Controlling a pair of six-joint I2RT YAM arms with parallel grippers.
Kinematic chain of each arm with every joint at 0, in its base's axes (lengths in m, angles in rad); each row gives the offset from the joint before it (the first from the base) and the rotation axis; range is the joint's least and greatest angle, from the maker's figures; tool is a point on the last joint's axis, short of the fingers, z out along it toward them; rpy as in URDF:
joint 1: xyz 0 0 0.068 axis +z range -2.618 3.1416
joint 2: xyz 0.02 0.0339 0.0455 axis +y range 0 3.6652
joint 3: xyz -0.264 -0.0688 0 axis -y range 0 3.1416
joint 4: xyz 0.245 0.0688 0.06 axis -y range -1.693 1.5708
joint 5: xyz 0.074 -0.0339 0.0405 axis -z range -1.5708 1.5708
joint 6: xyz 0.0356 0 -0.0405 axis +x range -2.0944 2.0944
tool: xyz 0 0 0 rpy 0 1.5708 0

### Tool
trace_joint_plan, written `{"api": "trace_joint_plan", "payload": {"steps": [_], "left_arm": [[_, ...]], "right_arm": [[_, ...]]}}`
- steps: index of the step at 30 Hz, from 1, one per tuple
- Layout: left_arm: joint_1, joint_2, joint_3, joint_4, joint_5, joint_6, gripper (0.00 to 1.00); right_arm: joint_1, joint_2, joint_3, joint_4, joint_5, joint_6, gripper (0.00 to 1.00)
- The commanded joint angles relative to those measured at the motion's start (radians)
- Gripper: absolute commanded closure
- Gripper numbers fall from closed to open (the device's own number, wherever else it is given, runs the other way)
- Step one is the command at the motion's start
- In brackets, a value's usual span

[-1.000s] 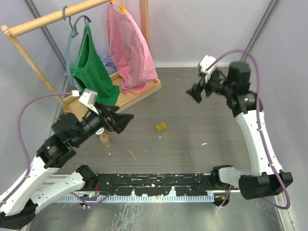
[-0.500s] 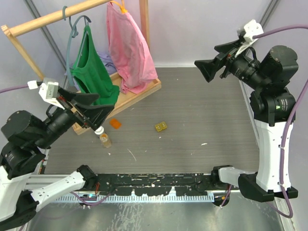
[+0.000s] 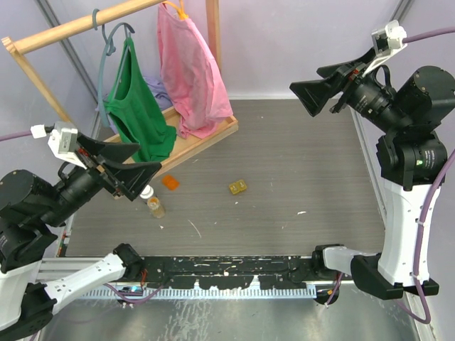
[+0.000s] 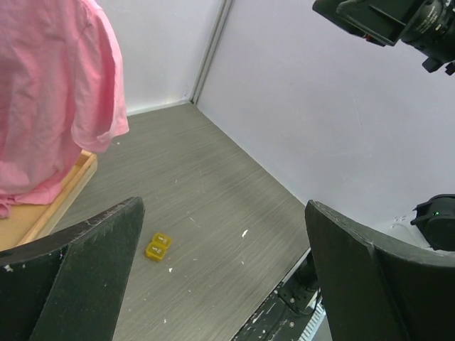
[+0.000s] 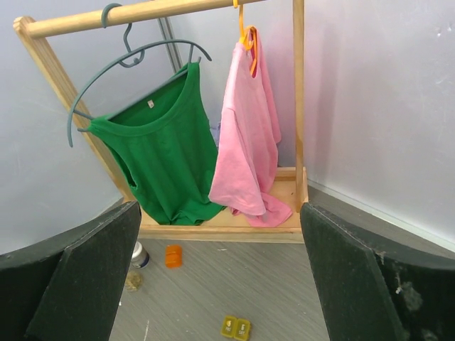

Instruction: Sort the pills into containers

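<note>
Both arms are hovering high, the left gripper and right gripper gaping empty, while the pill box is sitting on the table.

Grey wood-grain table boxed in by pale lilac walls, evenly lit, with wooden clothes rack at far left carrying green top and pink shirt above its tray base.
</note>
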Motion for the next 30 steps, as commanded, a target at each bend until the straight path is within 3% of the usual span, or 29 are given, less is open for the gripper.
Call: {"api": "trace_joint_plan", "payload": {"steps": [1,15,30], "left_arm": [[0.004,-0.019,0.006,0.014,-0.004,0.032,0.02],[0.004,0.025,0.027,-0.018,0.072,0.052,0.02],[0.005,0.029,-0.001,-0.024,0.053,0.08,0.02]], "right_arm": [[-0.011,0.001,0.01,0.018,0.015,0.044,0.0],[-0.033,-0.018,-0.013,0.011,0.028,0.072,0.0],[-0.047,-0.017,-0.019,0.011,0.061,0.055,0.0]]}}
